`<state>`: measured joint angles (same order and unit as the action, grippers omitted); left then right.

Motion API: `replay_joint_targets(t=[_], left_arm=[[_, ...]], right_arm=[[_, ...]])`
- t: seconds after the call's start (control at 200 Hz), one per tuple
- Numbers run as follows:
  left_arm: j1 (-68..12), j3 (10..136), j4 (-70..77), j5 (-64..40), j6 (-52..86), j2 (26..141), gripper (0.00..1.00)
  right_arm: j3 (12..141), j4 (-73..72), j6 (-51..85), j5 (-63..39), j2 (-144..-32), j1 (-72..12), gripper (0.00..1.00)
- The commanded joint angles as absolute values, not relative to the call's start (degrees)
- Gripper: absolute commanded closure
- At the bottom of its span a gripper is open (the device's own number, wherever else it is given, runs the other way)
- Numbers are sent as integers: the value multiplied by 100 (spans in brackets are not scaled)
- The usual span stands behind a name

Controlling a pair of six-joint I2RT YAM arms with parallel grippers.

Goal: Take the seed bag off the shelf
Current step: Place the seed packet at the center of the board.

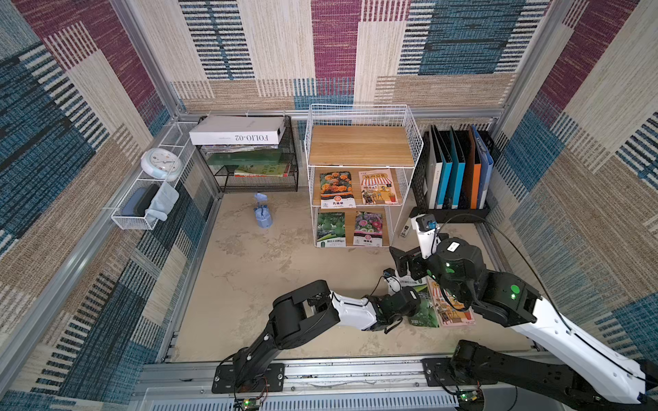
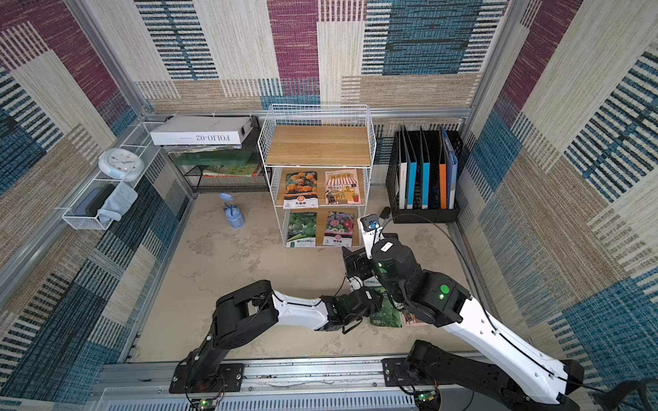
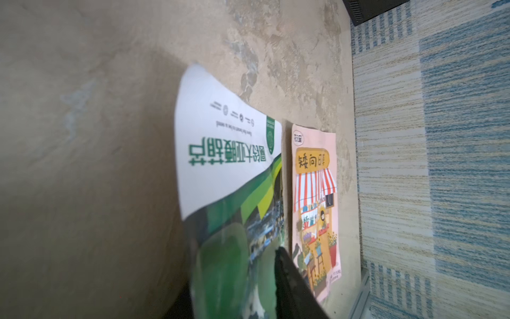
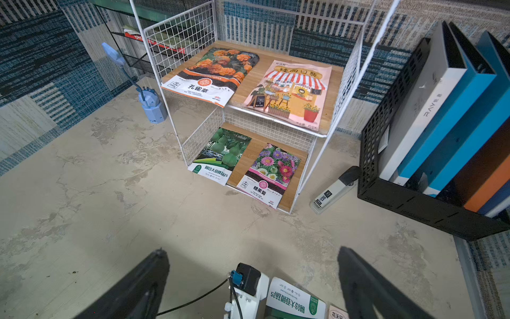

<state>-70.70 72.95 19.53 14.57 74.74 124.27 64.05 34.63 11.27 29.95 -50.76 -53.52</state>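
Jaws: R gripper (image 4: 252, 252) wide apart; L gripper (image 3: 252, 256) unclear, at glossy green seed bag (image 3: 229, 154); wire-grid shelf (image 1: 359, 114), wood boards (image 1: 359, 146).

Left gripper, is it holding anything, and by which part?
It cannot be told: the green bag lies with its gourd end between the jaws, but a pinch does not show.

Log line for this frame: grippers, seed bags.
left gripper: at green bag, grip unclear | right gripper: open, empty | shelf: four bags | table: pink bag beside green bag
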Motion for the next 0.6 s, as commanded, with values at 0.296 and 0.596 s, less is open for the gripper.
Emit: replay_joint_targets(t=[0.296,0.596], left_arm=[[-7031,7794,-411,1717,7684,12280,35],[-7044,8247,-2341,2203,7885,11945,33]], right_arm=[[6408,3318,1186,3032,-5105,-5353,0],[6399,3331,1236,2990,-5137,-5353,0]])
